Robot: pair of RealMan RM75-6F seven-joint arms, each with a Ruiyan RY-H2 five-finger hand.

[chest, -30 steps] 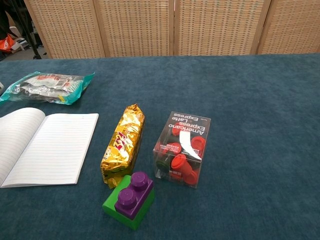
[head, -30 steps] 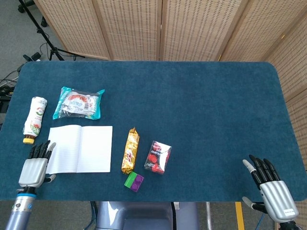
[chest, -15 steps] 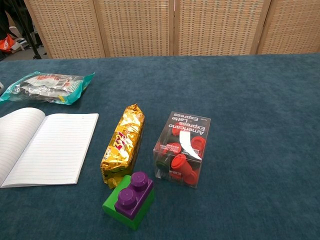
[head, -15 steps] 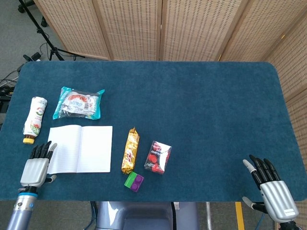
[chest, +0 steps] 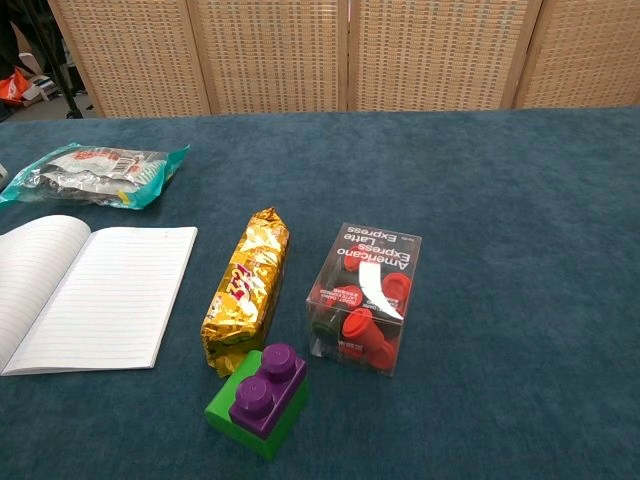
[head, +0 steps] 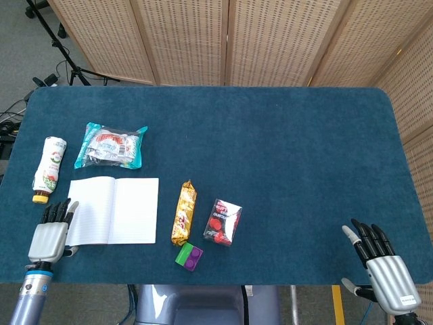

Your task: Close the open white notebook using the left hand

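The white notebook (head: 115,210) lies open and flat near the table's front left, its lined pages up; the chest view shows the notebook (chest: 85,295) at the left edge. My left hand (head: 49,233) hovers just left of the notebook's left page, fingers straight and apart, holding nothing. My right hand (head: 380,259) sits at the front right corner, fingers spread, far from the notebook. Neither hand shows in the chest view.
A gold snack bar (head: 183,212), a clear box of red capsules (head: 222,221) and a green-and-purple block (head: 189,256) lie right of the notebook. A teal snack bag (head: 110,145) and a small bottle (head: 49,168) lie behind it. Blue cloth covers the table (head: 284,149).
My left hand has shifted slightly. The notebook and the right hand have not moved.
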